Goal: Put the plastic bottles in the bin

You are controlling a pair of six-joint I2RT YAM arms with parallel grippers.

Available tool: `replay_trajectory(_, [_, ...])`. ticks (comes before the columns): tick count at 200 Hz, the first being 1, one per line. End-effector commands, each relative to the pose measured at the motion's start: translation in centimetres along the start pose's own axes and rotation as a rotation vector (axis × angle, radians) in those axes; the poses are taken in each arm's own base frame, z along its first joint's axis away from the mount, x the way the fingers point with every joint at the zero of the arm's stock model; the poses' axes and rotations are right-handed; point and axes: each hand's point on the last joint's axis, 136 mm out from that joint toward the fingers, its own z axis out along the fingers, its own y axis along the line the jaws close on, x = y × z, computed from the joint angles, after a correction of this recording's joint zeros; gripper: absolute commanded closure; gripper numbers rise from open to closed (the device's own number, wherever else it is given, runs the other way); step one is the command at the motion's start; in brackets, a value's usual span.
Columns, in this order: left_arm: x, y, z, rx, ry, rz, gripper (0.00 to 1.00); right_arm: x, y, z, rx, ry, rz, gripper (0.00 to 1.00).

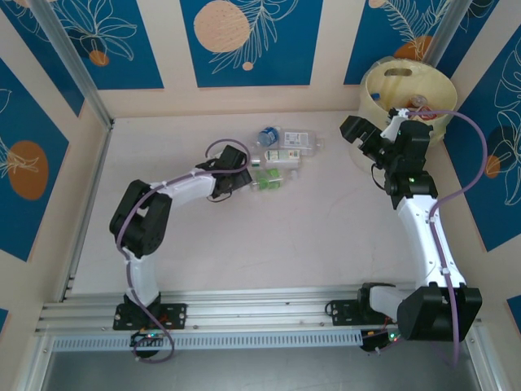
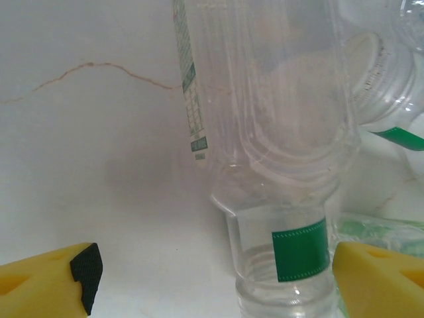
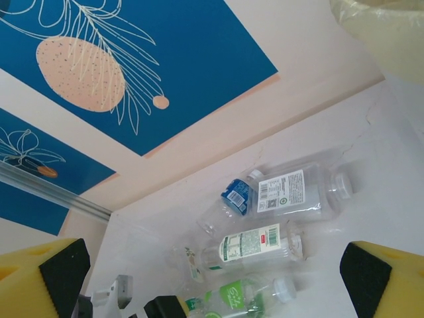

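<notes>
Several clear plastic bottles (image 1: 278, 156) lie in a cluster at the table's far middle. My left gripper (image 1: 247, 176) sits at the cluster's left edge. In the left wrist view it (image 2: 212, 285) is open, and the open neck of a clear bottle with a green band (image 2: 299, 250) lies between the yellow fingers (image 2: 46, 281), close to the right one. My right gripper (image 1: 352, 129) hangs open and empty (image 3: 215, 281) beside the cream-yellow bin (image 1: 407, 85). Its view shows a blue-label bottle (image 3: 235, 195), a big white-label bottle (image 3: 298, 192), a white-and-green one (image 3: 255, 244) and a green-label one (image 3: 244, 295).
The bin (image 3: 384, 26) stands in the far right corner against blue patterned walls (image 1: 244, 37). An aluminium rail (image 1: 244, 314) runs along the near edge by the arm bases. Bare table (image 1: 309, 236) lies between the arms.
</notes>
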Motion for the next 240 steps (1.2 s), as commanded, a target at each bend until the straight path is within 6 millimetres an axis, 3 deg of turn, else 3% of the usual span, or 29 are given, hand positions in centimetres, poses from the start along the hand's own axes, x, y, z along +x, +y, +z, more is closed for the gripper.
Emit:
replay_trajectory(1, [0.2, 0.8, 0.5, -0.072, -0.004, 0.027, 0.11, 0.5, -0.2, -0.5, 0.018, 0.002, -0.025, 0.00])
replay_trajectory(45, [1.1, 2.4, 1.1, -0.116, 0.022, 0.069, 0.14, 0.5, -0.3, -0.5, 0.021, 0.005, -0.027, 0.00])
replay_trajectory(82, [0.9, 0.4, 2.3, -0.057, 0.047, 0.227, 0.18, 0.5, -0.3, -0.4, 0.022, 0.006, -0.023, 0.00])
replay_trajectory(112, [0.7, -0.3, 3.8, -0.075, 0.074, 0.325, 0.31, 0.6, -0.4, -0.5, 0.027, 0.009, -0.024, 0.00])
replay_trajectory(144, [0.8, -0.6, 3.7, -0.062, 0.083, 0.350, 0.40, 0.7, -0.5, -0.7, 0.036, 0.011, -0.027, 0.01])
replay_trajectory(209, [0.6, 1.9, 1.4, -0.059, 0.022, 0.342, 0.69, 0.9, -1.1, -0.3, 0.052, 0.005, -0.012, 0.00])
replay_trajectory(240, [-0.4, 2.5, -1.1, -0.024, -0.032, 0.301, 0.96, 1.0, -1.7, -0.1, 0.074, 0.001, -0.007, 0.00])
